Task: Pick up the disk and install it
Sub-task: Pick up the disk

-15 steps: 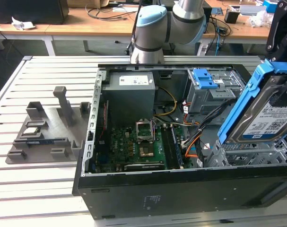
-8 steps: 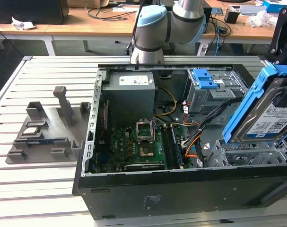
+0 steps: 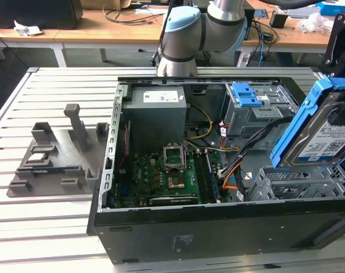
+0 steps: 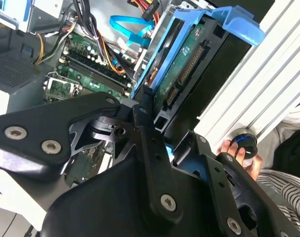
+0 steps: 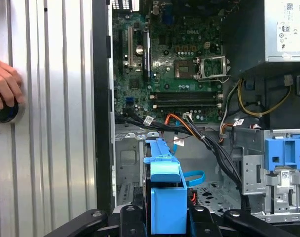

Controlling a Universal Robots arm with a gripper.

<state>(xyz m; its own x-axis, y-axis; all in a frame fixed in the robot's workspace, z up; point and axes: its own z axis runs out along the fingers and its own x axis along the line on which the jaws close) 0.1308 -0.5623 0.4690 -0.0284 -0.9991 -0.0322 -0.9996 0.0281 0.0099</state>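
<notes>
Case sits on the table, open side up. Inside, the board lies flat on the bottom, with the power supply behind it. The bay is on the exterior view's right of the supply, and the cage is in front of the bay. Disk hangs tilted above the cage, one end pinched in the gripper. Fixture lies on the table, on the exterior view's left of the case. Arm stands behind the case.
</notes>
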